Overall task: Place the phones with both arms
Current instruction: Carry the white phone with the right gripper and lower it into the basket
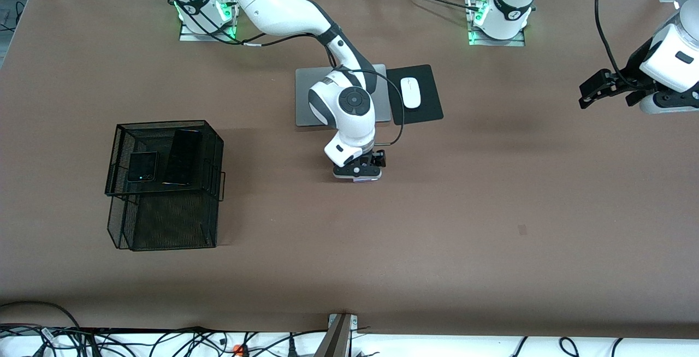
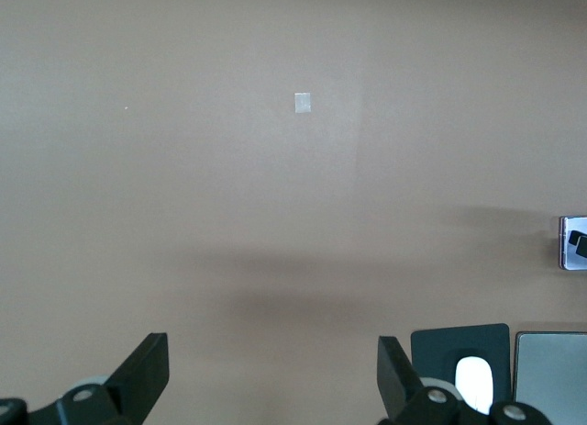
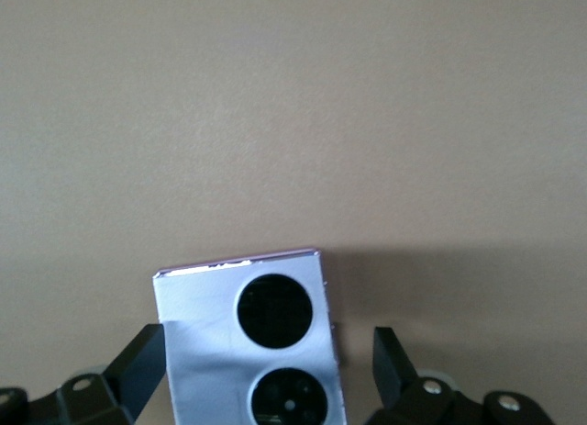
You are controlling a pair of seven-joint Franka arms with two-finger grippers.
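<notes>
Right gripper [image 1: 357, 176] low over the lilac-white phone [image 3: 252, 342], mid-frame.

Mesh basket [image 1: 123, 220], left of frame, holds the squarish black phone [image 1: 143, 167] and slim black phone [image 1: 183, 157]. Only the right wrist view shows the lilac phone's two lenses between spread, unclenched fingers [image 3: 138, 370]. Far right, the left gripper [image 1: 606, 90] waits, released.

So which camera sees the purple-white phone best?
The right wrist view: the lilac-white phone is at the bottom of it, both round lenses clear, between the right gripper's open fingers. The front view shows only a sliver under that gripper; the left wrist view shows just an edge.
</notes>
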